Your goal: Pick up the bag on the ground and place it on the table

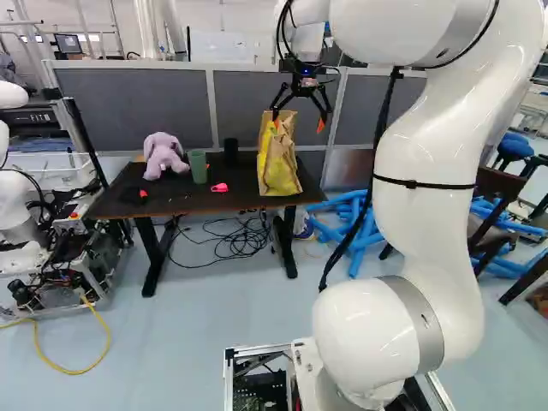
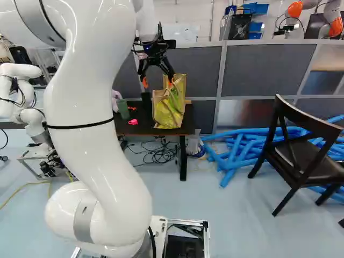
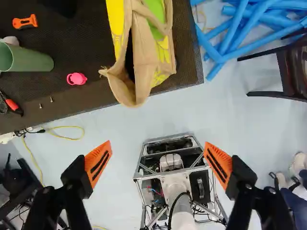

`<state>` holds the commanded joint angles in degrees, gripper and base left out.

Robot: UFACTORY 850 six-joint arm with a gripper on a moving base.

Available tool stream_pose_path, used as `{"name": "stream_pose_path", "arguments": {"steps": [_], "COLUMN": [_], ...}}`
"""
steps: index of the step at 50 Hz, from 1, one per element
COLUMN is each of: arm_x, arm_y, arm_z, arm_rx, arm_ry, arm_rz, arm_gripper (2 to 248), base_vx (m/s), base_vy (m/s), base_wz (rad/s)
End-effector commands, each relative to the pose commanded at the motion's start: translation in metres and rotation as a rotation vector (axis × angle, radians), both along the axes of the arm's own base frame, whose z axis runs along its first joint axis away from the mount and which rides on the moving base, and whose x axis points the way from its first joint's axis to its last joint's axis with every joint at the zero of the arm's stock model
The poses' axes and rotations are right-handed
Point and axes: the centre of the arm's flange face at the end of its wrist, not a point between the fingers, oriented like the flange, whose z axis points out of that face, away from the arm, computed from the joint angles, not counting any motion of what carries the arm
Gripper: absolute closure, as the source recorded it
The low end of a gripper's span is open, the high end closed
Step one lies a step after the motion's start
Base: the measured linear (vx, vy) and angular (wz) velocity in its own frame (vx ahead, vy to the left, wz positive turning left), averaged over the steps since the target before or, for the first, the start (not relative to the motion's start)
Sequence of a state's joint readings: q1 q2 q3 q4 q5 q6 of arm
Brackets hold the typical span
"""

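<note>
The yellow and tan bag (image 1: 280, 163) stands upright on the dark table (image 1: 244, 193), near its right end in the left base view. My gripper (image 1: 298, 124) hangs at the height of the bag's top, in front of it, pointing down. In the wrist view the gripper (image 3: 157, 147) is wide open with nothing between its orange pads. The bag (image 3: 144, 52) lies ahead of the fingers there, apart from both, its open mouth and tan handles visible, close to the table's edge.
A pink plush toy (image 1: 163, 154), a green cup (image 1: 198, 166) and a small pink object (image 1: 219, 187) share the tabletop. Blue tubes (image 2: 236, 148) lie on the floor beside a dark chair (image 2: 298, 148). Another robot (image 2: 24, 97) stands at the left; cables (image 1: 235, 238) run under the table.
</note>
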<state>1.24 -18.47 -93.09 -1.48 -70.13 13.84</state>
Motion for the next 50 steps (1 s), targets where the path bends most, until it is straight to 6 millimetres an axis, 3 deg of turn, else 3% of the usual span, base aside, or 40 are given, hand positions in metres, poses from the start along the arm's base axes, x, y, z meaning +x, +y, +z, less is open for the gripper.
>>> {"name": "stream_pose_path", "arguments": {"steps": [50], "arm_x": [0.0], "arm_y": [0.0], "arm_z": [0.0], "arm_rx": [0.0], "arm_ry": [0.0], "arm_rz": [0.0], "arm_gripper": [3], "base_vx": [-0.116], "base_vy": [-0.002], "base_wz": [0.01]}}
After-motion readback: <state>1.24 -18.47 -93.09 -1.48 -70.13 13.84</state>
